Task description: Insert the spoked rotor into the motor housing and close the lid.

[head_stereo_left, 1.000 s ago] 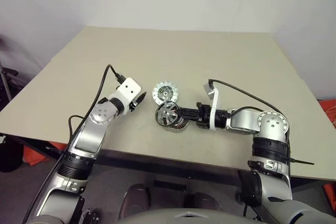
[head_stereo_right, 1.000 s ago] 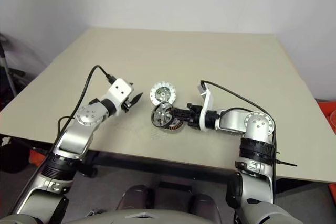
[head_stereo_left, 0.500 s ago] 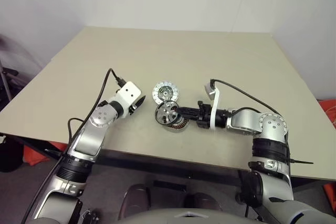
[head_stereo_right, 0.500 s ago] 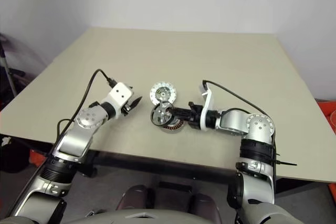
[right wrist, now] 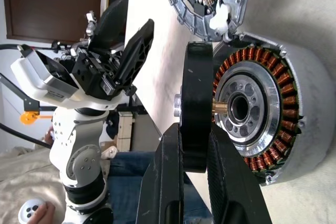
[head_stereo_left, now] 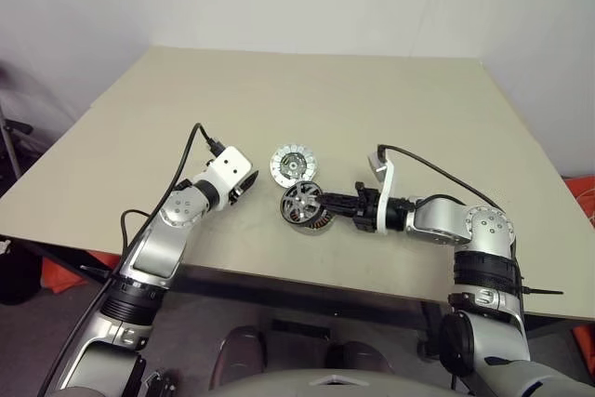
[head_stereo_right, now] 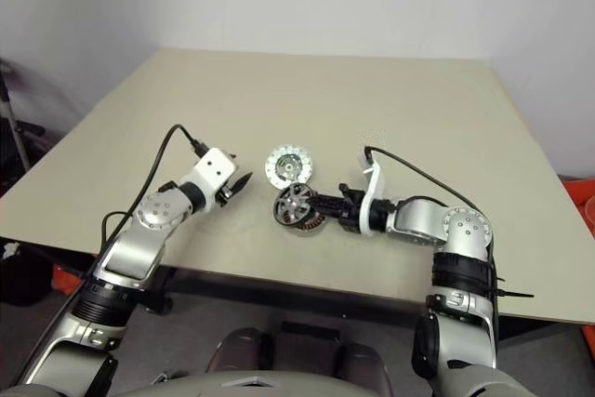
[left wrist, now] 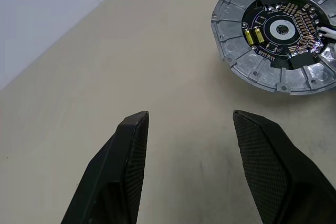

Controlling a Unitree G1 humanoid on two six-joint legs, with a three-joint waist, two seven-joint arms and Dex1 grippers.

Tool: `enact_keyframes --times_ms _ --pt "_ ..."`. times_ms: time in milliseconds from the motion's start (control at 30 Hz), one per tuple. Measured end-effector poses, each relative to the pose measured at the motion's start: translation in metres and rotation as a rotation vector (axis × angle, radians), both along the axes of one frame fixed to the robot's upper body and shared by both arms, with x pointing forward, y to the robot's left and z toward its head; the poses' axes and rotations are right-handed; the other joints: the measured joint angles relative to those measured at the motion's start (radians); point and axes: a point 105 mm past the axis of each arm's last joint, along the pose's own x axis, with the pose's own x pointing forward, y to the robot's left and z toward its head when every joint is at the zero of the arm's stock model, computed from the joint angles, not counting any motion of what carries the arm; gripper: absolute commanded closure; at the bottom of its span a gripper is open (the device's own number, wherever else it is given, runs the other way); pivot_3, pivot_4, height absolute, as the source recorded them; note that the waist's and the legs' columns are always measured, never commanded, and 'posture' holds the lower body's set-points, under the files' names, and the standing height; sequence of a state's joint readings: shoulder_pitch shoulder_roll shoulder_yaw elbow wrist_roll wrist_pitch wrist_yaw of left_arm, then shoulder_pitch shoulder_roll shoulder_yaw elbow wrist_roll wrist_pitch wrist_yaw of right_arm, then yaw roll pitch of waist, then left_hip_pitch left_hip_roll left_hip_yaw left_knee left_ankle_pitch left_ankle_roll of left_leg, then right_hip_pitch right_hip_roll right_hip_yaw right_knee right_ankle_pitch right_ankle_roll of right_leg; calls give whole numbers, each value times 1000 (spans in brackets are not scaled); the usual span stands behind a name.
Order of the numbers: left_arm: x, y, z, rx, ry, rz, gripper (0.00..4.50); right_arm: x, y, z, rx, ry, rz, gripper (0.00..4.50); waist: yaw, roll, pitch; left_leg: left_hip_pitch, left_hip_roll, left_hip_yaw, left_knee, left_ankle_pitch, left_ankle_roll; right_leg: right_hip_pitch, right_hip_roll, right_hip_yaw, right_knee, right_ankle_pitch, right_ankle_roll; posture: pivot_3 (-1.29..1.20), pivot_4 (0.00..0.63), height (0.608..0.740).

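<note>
Right gripper (head_stereo_left: 327, 201) clamped on rotor (head_stereo_left: 301, 199), held roughly level just above housing (head_stereo_left: 310, 216), lid (head_stereo_left: 293, 165) flat on table (head_stereo_left: 418, 109) beside, left gripper (left wrist: 189, 124) fingers apart, empty

Left arm reaches in from 7 o'clock, forearm angled toward 1 o'clock. Left gripper (head_stereo_left: 249, 180) hovers low over the table, fingers (left wrist: 128, 156) spread apart with nothing between them.

Right arm comes up from 5 o'clock, elbow bent, forearm lying nearly level and pointing toward 9 o'clock. Right gripper (head_stereo_left: 325, 202) has its jaws nearly closed, fingers (right wrist: 168, 182) clamped on the rim of the rotor (head_stereo_left: 301, 200), held roughly level.
</note>
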State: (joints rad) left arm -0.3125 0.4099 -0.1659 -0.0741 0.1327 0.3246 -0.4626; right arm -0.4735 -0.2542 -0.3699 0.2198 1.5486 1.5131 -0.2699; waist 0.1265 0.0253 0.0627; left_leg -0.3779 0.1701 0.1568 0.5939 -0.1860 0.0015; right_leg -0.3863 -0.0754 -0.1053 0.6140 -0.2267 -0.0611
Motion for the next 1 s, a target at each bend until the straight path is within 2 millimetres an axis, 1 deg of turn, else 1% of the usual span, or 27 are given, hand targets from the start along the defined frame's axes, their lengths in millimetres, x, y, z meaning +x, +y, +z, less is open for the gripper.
enact_keyframes --times_ms 300,467,600,733,800,900,1000 --pt "0 0 0 3 -1 0 1782 -1 -1 -2 0 8 -11 4187 1 0 0 0 0 0 0 0 0 0 0 0 0 0 0 0 0 740" --pt "0 1 -1 6 1 2 1782 -2 0 1 19 8 -9 4187 1 0 0 -1 0 0 0 0 0 0 0 0 -1 0 1 0 0 740" --pt "0 1 -2 9 -1 0 1782 -7 6 9 47 -8 21 4187 0 0 0 -1 0 0 0 0 0 0 0 0 -2 0 1 0 0 740" --pt "0 2 -3 13 3 2 1782 -9 8 8 54 12 20 4187 0 0 0 -2 0 0 0 0 0 0 0 0 -3 1 2 0 0 740" --pt "0 2 -4 14 6 4 1782 -9 6 7 42 19 17 4187 0 0 0 -2 0 0 0 0 0 0 0 0 -3 1 2 0 0 740" --pt "0 2 -5 17 8 5 1782 -5 -1 6 18 18 -17 4187 0 0 0 -2 0 0 0 0 0 0 0 0 -4 2 3 0 0 740" --pt "0 2 -6 18 7 4 1782 -4 -1 6 21 18 -25 4187 1 0 0 -3 0 0 0 0 0 0 0 0 -4 2 3 0 0 740"
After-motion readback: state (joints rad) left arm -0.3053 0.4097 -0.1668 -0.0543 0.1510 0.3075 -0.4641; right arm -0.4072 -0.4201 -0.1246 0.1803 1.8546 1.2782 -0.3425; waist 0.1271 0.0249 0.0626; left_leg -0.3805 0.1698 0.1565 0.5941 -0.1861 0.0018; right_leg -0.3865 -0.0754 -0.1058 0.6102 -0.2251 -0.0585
